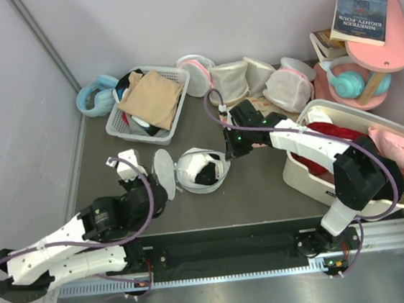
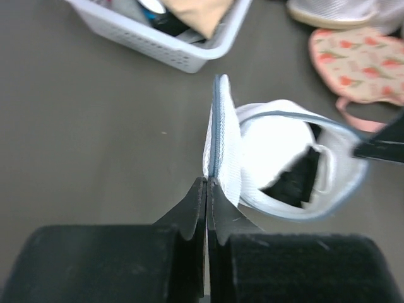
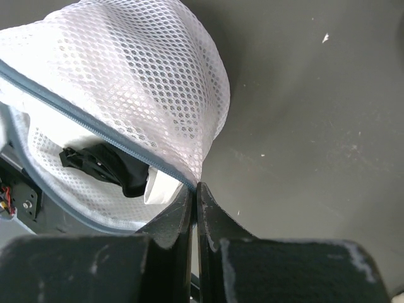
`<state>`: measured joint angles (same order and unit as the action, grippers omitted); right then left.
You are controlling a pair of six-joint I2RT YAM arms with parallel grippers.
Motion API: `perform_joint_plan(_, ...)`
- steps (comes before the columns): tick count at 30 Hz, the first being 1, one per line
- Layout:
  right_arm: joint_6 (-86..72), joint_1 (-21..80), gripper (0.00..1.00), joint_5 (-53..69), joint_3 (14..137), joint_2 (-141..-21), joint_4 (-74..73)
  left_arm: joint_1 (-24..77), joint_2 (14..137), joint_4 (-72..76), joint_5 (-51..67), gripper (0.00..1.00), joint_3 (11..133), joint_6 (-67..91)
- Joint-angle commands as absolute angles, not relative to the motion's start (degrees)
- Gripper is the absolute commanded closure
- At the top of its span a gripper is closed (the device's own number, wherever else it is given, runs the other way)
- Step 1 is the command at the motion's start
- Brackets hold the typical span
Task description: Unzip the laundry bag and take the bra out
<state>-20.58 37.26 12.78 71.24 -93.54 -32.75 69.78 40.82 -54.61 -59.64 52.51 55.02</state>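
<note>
Both arms are reaching in from the near edge and meeting at the laundry bag (image 1: 189,169), which is lying mid-table between them. Left gripper (image 2: 207,180) is pinching the unzipped lid flap by its grey zipper rim, jaws shut on it and holding it upright and off the opening. Right gripper (image 3: 196,186) is clamping the opposite edge of the mesh dome, jaws pressed together on the rim, apparently pulling against the left so that the mouth is gaping. Inside, the bra (image 3: 107,164) is sitting bunched in the cup of the bag, not yet out; judging by this, the unzipping is done and the removal is pending, though both grippers are occupied with the bag.

Behind, the slatted basket (image 1: 117,124) and the pink-trimmed mesh bags (image 1: 289,88) are standing well apart from the bag, and the cream tub (image 1: 300,177) is sitting under the right arm. Nothing is blocking the opening itself.
</note>
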Motion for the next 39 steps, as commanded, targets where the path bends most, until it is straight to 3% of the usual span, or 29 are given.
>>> perform_joint_plan(1, -19.5, 36.4, 1.00, 11.3, 72.8, -90.3, -33.6, 61.7, 46.4, -56.4, -58.5, 1.00, 54.1, 54.8)
perform_joint_plan(5, -19.4, 36.4, 1.00, 11.2, 72.4, -89.5, -33.9, 48.0, 46.1, -43.5, -45.2, 1.00, 50.3, 42.1)
perform_joint_plan(8, -19.6, 36.4, 1.00, 11.3, 72.4, -89.1, -34.0, 39.0, 46.9, -38.3, -41.8, 1.00, 49.0, 36.3)
perform_joint_plan(12, -19.5, 36.4, 1.00, 11.3, 73.0, -89.6, -34.5, 31.0, 49.7, -34.4, -32.5, 0.99, 47.2, 34.6)
perform_joint_plan(13, -19.3, 36.4, 1.00, 11.0, 73.2, -89.6, -34.7, 28.9, 51.2, -34.3, -31.6, 0.95, 46.9, 34.6)
perform_joint_plan(14, -19.2, 36.4, 1.00, 10.7, 73.5, -89.7, -34.9, 28.2, 52.1, -34.4, -31.3, 0.86, 46.8, 35.1)
perform_joint_plan(15, -19.0, 36.4, 1.00, 10.5, 73.6, -89.6, -35.0, 27.5, 52.9, -34.8, -31.1, 0.61, 46.9, 35.3)
perform_joint_plan(17, -18.5, 36.4, 1.00, 10.0, 73.8, -89.6, -35.2, 26.0, 54.8, -35.6, -31.0, 0.40, 47.7, 36.3)
perform_joint_plan(18, -18.3, 36.4, 0.98, 9.8, 74.1, -89.6, -35.3, 25.7, 55.2, -36.6, -31.5, 0.21, 48.2, 36.7)
perform_joint_plan(19, -18.2, 36.4, 0.95, 9.3, 74.4, -89.6, -35.9, 25.1, 55.8, -37.5, -32.2, 0.09, 49.2, 37.1)
perform_joint_plan(20, -17.8, 36.4, 0.90, 8.9, 75.1, -89.4, -36.4, 25.0, 56.1, -38.2, -32.8, 0.04, 49.8, 37.6)
perform_joint_plan(21, -17.6, 36.4, 0.77, 8.5, 75.5, -89.5, -36.7, 25.0, 56.1, -39.8, -33.1, 0.01, 50.5, 37.7)
perform_joint_plan(24, -16.6, 36.4, 0.53, 7.4, 76.6, -88.8, -37.7, 25.1, 53.9, -39.3, -31.5, 0.01, 51.9, 36.8)
perform_joint_plan(27, -15.6, 36.4, 0.43, 6.9, 78.0, -87.6, -38.2, 25.1, 51.3, -36.3, -25.5, 0.01, 50.3, 34.5)
perform_joint_plan(32, -13.0, 36.7, 0.33, 5.8, 82.8, -86.0, -40.9, 25.1, 49.2, -34.5, -17.2, 0.01, 48.0, 33.9)
perform_joint_plan(39, -12.3, 43.2, 0.30, 8.7, 85.1, -85.8, -41.0, 25.0, 47.1, -29.9, -7.7, 0.01, 44.7, 38.1)
